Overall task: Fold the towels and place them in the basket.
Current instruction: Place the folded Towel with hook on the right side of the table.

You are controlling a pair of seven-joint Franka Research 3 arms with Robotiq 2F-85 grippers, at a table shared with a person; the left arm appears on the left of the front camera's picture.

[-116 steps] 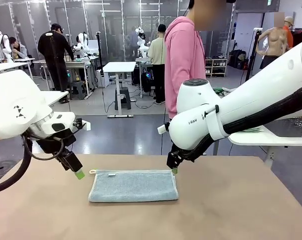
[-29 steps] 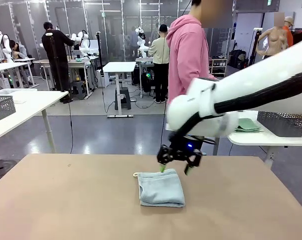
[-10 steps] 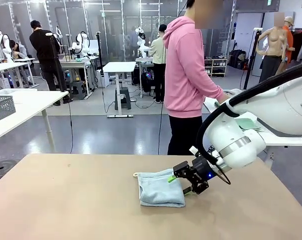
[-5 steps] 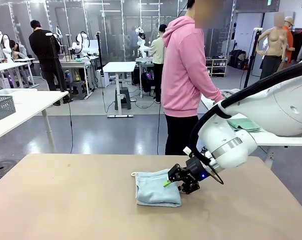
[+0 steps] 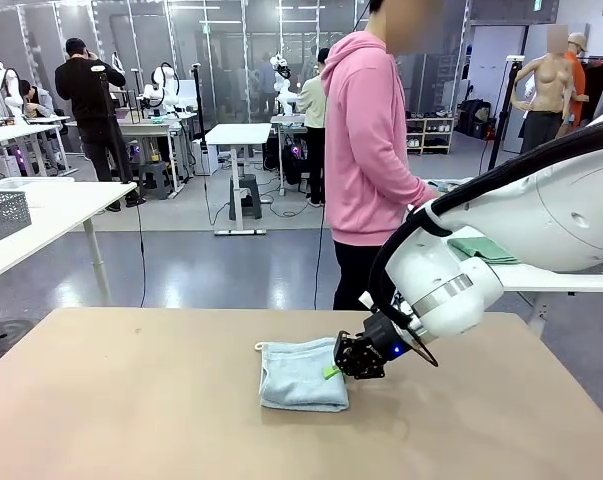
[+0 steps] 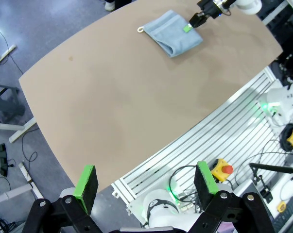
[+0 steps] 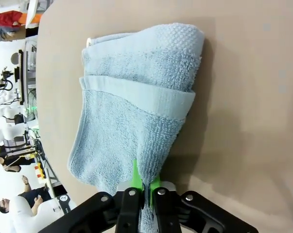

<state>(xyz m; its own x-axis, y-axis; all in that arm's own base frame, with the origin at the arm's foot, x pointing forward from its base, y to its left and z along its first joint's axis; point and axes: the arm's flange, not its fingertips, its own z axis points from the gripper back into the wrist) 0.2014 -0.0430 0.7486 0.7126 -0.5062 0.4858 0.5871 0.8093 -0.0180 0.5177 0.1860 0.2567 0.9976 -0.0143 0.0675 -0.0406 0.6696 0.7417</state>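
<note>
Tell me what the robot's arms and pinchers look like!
The right arm is fat, round and white, with a grey ring and a black cable looping by its wrist. The right end effector is black with green pads and a small blue light. The left end effector is black too, with two green pads.

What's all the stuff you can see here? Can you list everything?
towel: one, pale blue-grey, folded, on the table
table: one, brown, nearest
green towels: a folded pile, green, on the white side table at right
mesh basket: one, grey, on the white table at left
person: one, pink hoodie, far side of the table
left gripper: one, black with green pads, open, high above the table
right gripper: one, black with green pads, shut on the towel's edge
</note>
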